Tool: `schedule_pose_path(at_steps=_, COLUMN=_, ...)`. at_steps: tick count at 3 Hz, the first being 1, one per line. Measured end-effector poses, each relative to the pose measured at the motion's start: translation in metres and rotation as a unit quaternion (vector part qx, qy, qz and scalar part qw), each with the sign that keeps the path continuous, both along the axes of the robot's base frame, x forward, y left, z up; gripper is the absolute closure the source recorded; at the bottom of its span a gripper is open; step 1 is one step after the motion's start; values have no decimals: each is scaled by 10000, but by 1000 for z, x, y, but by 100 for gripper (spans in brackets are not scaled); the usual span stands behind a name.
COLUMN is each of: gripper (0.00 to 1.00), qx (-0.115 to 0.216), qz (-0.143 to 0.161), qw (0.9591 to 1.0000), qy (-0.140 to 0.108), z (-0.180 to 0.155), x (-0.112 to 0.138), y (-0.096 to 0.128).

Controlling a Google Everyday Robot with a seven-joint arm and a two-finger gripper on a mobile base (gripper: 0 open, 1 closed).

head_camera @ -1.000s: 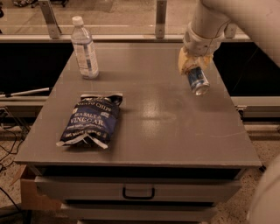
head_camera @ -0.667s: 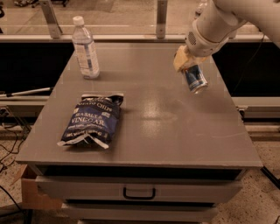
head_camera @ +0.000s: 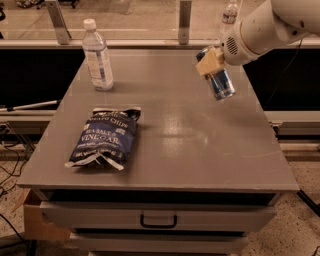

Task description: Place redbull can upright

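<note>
Moved since a second ago: the redbull can (head_camera: 220, 84) and the gripper (head_camera: 210, 62) have been shifted a touch up and toward the middle of the far edge, and the arm (head_camera: 260, 27) has been swung so it now comes in from the upper right corner. Everything else has been left where it was.
Gripper: found over the far right part of the table (head_camera: 200, 150), clenched around the upper end of the redbull can, with tan fingers (head_camera: 206, 65) pressed against it.
Redbull can: carried tilted, not upright. One end is tucked in the gripper and the blue-and-silver free end is pointed down and to the right of the view. It looks to be held clear of the tabletop, tbh.
Water bottle (head_camera: 97, 57): stood upright at the far left of the table, white cap on, well apart from the can.
Chip bag (head_camera: 105, 139): laid flat on the left half, dark blue, nearer the front edge than the bottle.
Drawer handle (head_camera: 158, 221): seen centred on the front panel under the tabletop.
Second bottle (head_camera: 230, 12): partly seen behind the table, past the arm.
</note>
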State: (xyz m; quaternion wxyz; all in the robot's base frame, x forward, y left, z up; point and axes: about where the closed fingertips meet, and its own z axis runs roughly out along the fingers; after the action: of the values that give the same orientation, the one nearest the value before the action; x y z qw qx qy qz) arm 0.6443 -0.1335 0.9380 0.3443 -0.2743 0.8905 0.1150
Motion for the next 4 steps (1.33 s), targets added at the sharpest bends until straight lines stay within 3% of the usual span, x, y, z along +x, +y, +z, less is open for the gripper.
schedule_pose_path(at_steps=1, gripper=100, qx=14, qz=95, qw=9999, qy=-63, z=1, x=-2, y=3)
schedule_pose_path(at_steps=2, gripper=100, qx=24, qz=188, qw=9994, qy=-297, z=8, x=-3, y=5)
schedule_pose_path(at_steps=3, gripper=100, qx=322, qz=473, qw=9959, qy=-704, z=15, x=-4, y=13)
schedule_pose_path(at_steps=4, gripper=100, qx=892, qz=1666, qw=9755, qy=-1125, z=20, x=-15, y=39)
